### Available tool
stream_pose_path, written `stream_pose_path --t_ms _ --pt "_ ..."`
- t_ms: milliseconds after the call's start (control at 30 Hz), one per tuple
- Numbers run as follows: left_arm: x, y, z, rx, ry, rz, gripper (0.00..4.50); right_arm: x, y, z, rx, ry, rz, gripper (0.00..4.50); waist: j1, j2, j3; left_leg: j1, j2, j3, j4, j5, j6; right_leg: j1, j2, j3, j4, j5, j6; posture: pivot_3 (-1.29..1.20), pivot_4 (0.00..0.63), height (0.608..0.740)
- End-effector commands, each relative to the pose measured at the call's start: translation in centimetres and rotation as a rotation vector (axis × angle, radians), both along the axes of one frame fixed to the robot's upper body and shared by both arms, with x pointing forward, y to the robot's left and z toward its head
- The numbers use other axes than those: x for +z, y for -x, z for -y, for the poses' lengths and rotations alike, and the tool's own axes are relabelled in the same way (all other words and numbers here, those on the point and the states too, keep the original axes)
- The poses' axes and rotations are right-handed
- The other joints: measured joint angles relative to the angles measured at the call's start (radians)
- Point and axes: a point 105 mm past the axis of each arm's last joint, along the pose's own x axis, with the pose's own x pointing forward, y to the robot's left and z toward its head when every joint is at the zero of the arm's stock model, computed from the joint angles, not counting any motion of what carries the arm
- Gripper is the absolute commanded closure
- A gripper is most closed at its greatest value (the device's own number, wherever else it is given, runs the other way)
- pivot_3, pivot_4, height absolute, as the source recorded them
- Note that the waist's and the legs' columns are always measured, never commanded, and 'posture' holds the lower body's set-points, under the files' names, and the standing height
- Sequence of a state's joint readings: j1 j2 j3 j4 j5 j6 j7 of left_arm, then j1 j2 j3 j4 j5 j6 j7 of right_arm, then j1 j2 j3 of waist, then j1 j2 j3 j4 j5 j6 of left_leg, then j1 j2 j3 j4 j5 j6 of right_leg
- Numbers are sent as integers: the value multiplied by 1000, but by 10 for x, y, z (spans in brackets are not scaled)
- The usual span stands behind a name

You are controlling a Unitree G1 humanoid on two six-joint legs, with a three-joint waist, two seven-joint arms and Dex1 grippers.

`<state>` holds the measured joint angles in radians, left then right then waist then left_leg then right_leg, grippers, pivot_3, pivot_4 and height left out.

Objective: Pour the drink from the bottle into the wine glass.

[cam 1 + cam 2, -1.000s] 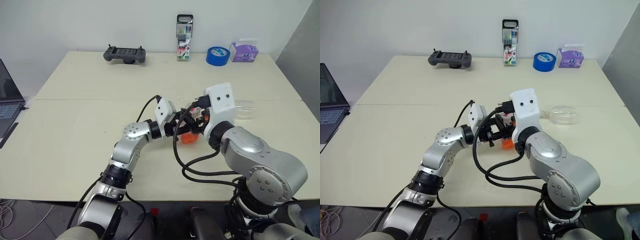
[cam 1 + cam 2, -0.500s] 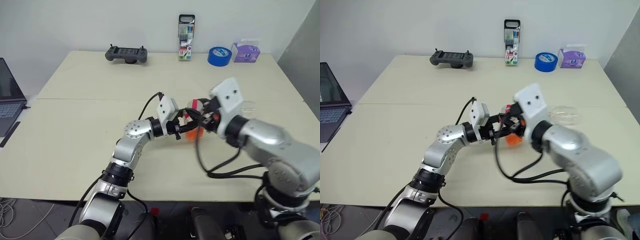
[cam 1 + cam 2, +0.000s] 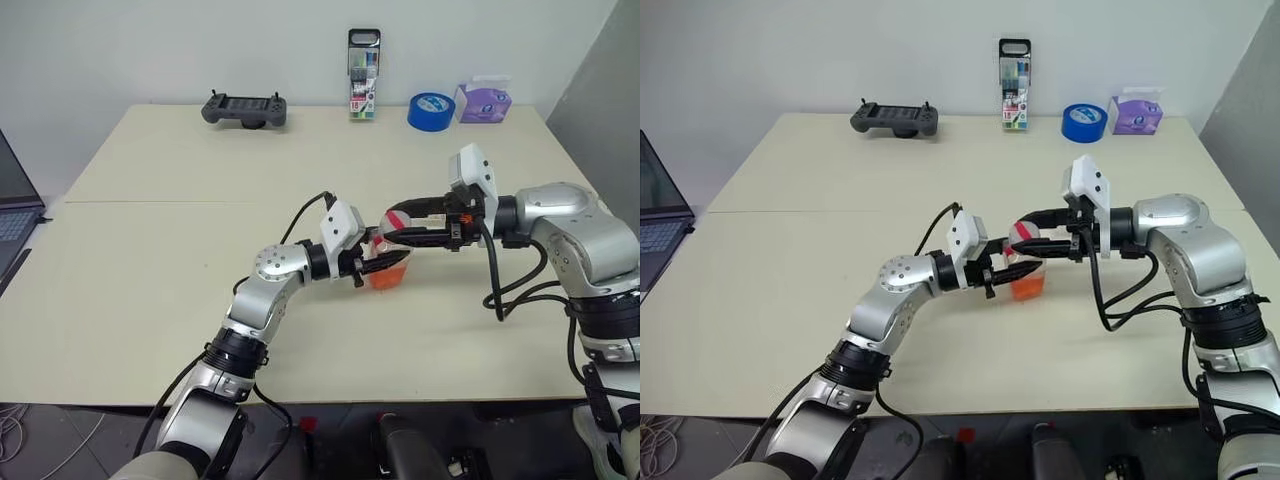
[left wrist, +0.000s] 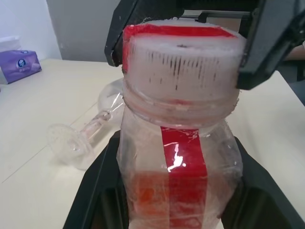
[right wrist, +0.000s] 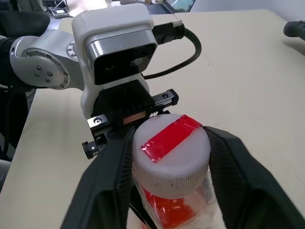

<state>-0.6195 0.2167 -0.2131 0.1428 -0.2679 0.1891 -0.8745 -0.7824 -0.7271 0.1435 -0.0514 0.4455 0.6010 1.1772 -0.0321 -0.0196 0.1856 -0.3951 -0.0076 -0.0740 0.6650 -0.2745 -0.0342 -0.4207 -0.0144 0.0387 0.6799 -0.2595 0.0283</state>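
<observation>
Head views: I have the bottle (image 3: 385, 262) upright on the table (image 3: 150, 260), mid-front. To unscrew well, I should keep the body braced and the cap (image 3: 396, 217) centred.

Left wrist view: left gripper (image 4: 176, 191) clamps the bottle's body; the wine glass (image 4: 90, 133) lies toppled behind.

Right wrist view: right gripper (image 5: 170, 143) brackets the cap, contact unclear.

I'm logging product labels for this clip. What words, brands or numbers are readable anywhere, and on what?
No text can be read.
bottle: plain red stripe, no print visible.
marker pack: printing too small to read.
purple tissue pack: a small round logo, too blurred to read.
blue tape roll: no legible marking.
</observation>
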Motion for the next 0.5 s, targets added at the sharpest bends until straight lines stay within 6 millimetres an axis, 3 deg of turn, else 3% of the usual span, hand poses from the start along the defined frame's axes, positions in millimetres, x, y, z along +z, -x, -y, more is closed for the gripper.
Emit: stream_pose_path --t_ms 33,133,233,500 --pt "25 0 -8 26 62 76 2658 8 3 5 -10 21 32 895 2 0 0 0 -1 0 0 0 0 0 -2 0 0 0 0 0 150 740" --pt "25 -1 -7 22 63 75 2658 16 -1 7 -61 2 99 5 4 0 0 0 -2 0 0 0 0 0 -3 0 0 0 0 0 150 740" --pt "26 -3 -6 16 64 76 2658 26 -1 9 -119 -47 126 0 6 0 0 -1 -2 0 1 0 0 0 -4 0 0 0 0 0 150 740" --pt "25 -3 -4 3 62 75 2659 27 39 -7 -189 -137 111 0 6 0 0 -1 -2 -1 1 0 0 0 -4 0 0 0 0 0 150 740"
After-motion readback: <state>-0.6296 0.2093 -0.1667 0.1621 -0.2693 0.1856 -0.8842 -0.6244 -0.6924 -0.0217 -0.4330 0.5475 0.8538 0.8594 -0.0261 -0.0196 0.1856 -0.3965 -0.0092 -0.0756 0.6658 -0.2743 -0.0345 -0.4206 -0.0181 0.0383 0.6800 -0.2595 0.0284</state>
